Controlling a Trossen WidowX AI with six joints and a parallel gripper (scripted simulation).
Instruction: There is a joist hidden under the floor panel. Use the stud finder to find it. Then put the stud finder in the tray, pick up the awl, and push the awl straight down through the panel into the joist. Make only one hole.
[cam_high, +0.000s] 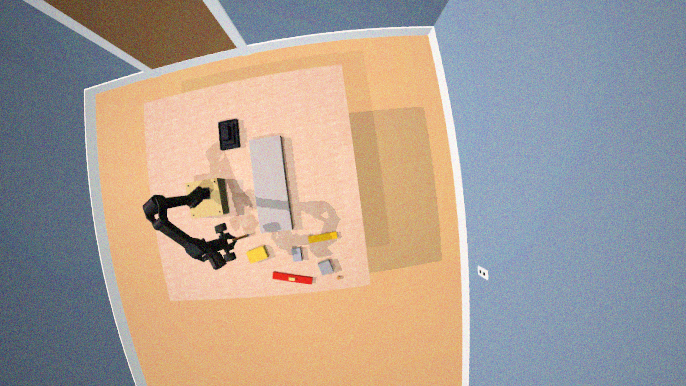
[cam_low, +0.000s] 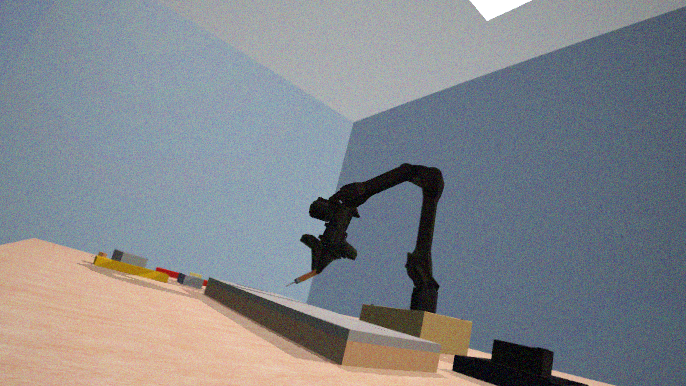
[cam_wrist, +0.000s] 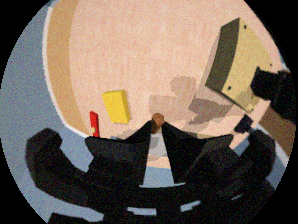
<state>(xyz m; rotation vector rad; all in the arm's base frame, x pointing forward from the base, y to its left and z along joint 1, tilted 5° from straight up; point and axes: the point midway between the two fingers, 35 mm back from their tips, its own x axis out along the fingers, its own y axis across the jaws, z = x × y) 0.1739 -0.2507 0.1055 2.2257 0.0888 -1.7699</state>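
My gripper (cam_high: 233, 239) (cam_low: 316, 270) (cam_wrist: 156, 123) is shut on the awl's orange-brown handle, and the awl (cam_high: 242, 236) (cam_low: 305, 277) (cam_wrist: 158, 119) is held in the air. It is tilted, its thin tip pointing outward and down in the exterior view. In the top view the tip is just left of the near end of the long grey floor panel (cam_high: 270, 170) (cam_low: 350, 326). The black tray (cam_high: 222, 146) (cam_low: 470, 367) is beyond the panel's far end, left of it in the top view. A dark block, seemingly the stud finder (cam_high: 228, 132) (cam_low: 522, 359), sits in it. The joist is hidden.
The arm stands on a pale yellow base block (cam_high: 202, 202) (cam_low: 446, 332) (cam_wrist: 245, 62) left of the panel. A yellow block (cam_high: 257, 254) (cam_wrist: 116, 106), a red level (cam_high: 292, 278) (cam_wrist: 94, 123), a yellow bar (cam_high: 323, 237) (cam_low: 130, 269) and two grey blocks (cam_high: 297, 254) (cam_high: 325, 266) lie around the panel's near end.
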